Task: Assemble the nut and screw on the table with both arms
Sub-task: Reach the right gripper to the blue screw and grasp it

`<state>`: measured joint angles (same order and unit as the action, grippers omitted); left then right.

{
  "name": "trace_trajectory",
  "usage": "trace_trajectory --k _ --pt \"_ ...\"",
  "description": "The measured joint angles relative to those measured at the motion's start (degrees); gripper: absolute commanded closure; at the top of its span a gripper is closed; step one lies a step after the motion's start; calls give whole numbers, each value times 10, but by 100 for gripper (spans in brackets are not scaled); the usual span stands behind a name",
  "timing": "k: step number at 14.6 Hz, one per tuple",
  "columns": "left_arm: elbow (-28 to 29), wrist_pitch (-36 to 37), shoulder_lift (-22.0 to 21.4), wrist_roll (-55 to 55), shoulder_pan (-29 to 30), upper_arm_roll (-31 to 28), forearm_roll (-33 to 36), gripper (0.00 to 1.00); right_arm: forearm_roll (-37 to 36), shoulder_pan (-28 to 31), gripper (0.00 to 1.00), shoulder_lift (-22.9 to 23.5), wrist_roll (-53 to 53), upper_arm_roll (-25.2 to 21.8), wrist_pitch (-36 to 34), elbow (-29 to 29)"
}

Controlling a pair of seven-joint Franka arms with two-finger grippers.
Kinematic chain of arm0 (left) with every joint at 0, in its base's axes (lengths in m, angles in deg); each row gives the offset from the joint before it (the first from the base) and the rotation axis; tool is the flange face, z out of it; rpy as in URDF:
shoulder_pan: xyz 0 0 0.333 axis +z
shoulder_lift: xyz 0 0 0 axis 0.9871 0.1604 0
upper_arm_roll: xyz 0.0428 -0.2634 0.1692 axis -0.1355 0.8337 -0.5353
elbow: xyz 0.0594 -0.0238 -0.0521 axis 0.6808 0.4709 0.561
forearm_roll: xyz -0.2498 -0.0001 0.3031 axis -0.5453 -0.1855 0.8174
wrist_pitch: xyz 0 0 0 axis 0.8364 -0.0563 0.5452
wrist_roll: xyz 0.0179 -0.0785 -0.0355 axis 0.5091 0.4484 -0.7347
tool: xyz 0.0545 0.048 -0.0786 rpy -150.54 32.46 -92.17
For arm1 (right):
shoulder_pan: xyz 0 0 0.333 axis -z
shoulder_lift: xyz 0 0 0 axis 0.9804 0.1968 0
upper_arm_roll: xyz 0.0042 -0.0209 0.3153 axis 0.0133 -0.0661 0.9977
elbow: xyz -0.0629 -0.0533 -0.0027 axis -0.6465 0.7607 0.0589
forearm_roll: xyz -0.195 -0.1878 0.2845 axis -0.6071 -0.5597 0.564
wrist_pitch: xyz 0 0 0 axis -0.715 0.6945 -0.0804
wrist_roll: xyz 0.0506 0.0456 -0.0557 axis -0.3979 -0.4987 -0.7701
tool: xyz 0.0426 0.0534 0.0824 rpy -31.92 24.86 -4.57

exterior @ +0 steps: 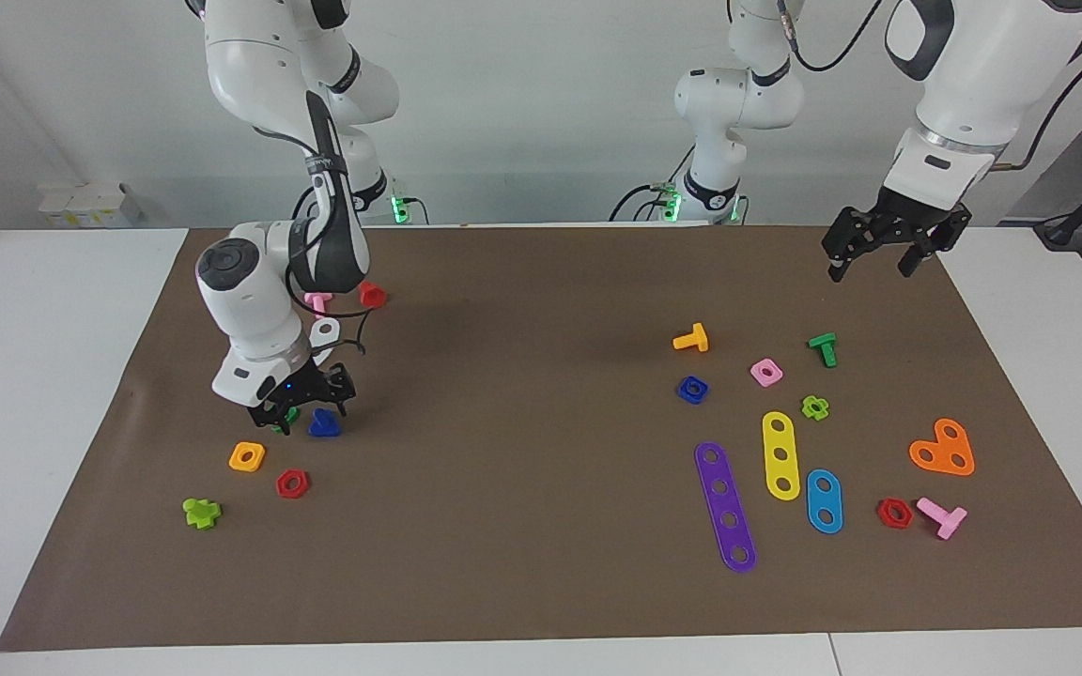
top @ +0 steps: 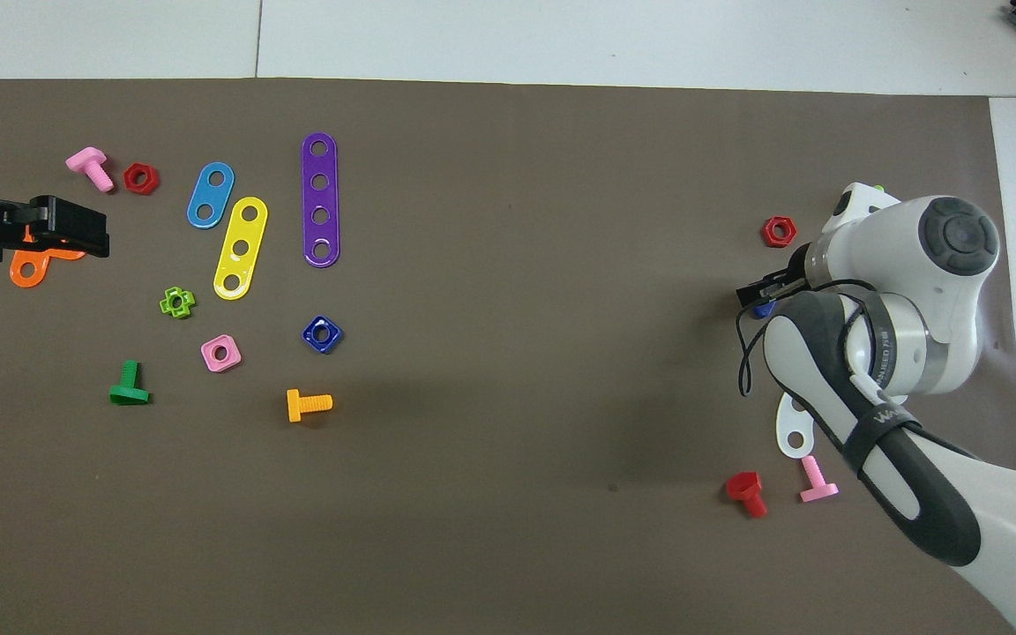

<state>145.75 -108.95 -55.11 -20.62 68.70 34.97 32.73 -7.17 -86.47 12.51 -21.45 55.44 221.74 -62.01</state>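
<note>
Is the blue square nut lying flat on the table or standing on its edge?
Flat: the blue square nut shows its round centre hole facing up, resting on the brown sheet.

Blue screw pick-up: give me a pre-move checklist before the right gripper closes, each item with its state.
1. Right gripper is low over the blue screw: ok.
2. Its fingers straddle the screw: cannot tell.
3. Green triangular nut is clear of the grasp: not ok, it lies right beside the screw, partly hidden under the gripper.
4. Blue square nut lies unobstructed on the brown sheet: ok.
5. Left gripper is open, up in the air and holding nothing: ok.
</note>
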Motion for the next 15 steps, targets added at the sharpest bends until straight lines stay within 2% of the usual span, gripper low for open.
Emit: trace_trajectory --k 2,4,7,8,9,15 --pt "1 0 0 0 1 0 0 0 0 0 55 0 15 0 9 -11" --pt "1 0 0 0 2 0 0 0 0 3 63 0 26 -1 19 -23" --pt "1 0 0 0 3 0 0 0 0 4 68 0 30 0 20 -29" --pt "1 0 0 0 3 0 0 0 0 4 80 0 30 0 20 -29" --pt "1 0 0 0 3 0 0 0 0 4 100 0 30 0 20 -28" --pt "2 0 0 0 3 1 0 3 30 5 100 -1 30 0 22 -22"
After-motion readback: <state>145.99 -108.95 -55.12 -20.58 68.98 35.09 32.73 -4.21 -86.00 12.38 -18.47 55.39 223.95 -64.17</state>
